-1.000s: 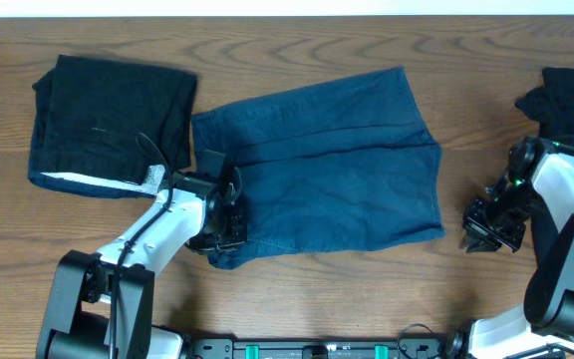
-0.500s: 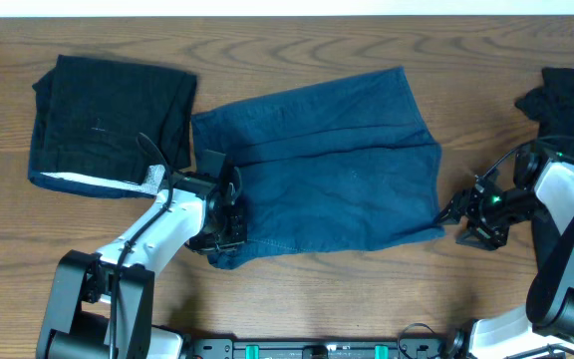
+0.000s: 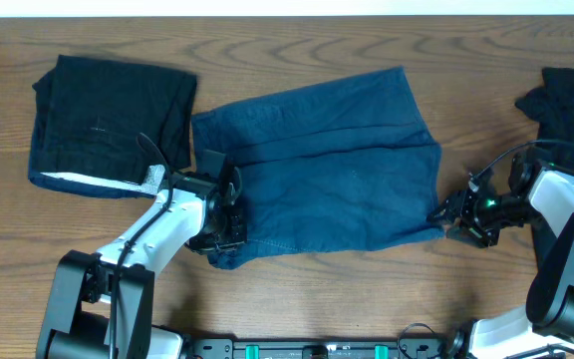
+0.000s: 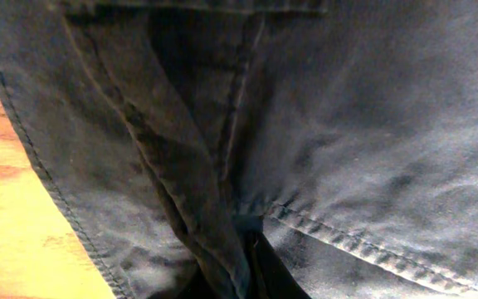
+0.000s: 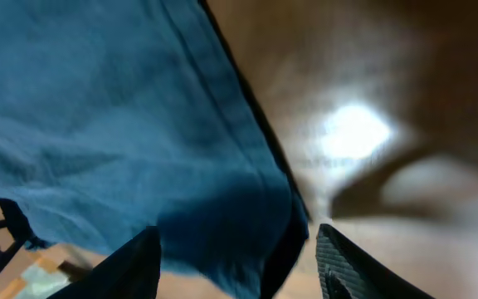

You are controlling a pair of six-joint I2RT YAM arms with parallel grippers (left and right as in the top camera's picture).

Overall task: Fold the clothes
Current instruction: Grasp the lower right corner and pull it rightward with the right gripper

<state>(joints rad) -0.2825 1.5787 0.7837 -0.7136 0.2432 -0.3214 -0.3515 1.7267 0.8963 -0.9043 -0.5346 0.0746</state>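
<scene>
The wooden table [image 3: 317, 299] carries the navy-blue denim-like cloth [image 3: 337, 165] at its centre, spread nearly flat. A folded black piece with a white edge [image 3: 108, 120] lies at ten o'clock. Another black piece [image 3: 571, 95] at two o'clock runs off the frame. The left gripper [image 3: 227, 221] is clamped on the navy cloth's seven-o'clock corner. The right gripper [image 3: 448, 216] stands with jaws apart, the four-o'clock corner between its fingers [image 5: 135, 266].

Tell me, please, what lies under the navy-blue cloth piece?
Bare wooden table shows all round the navy-blue cloth piece, so it lies on that. The left gripper pinches its near-left corner. Anything beneath its middle is covered and cannot be seen.
</scene>
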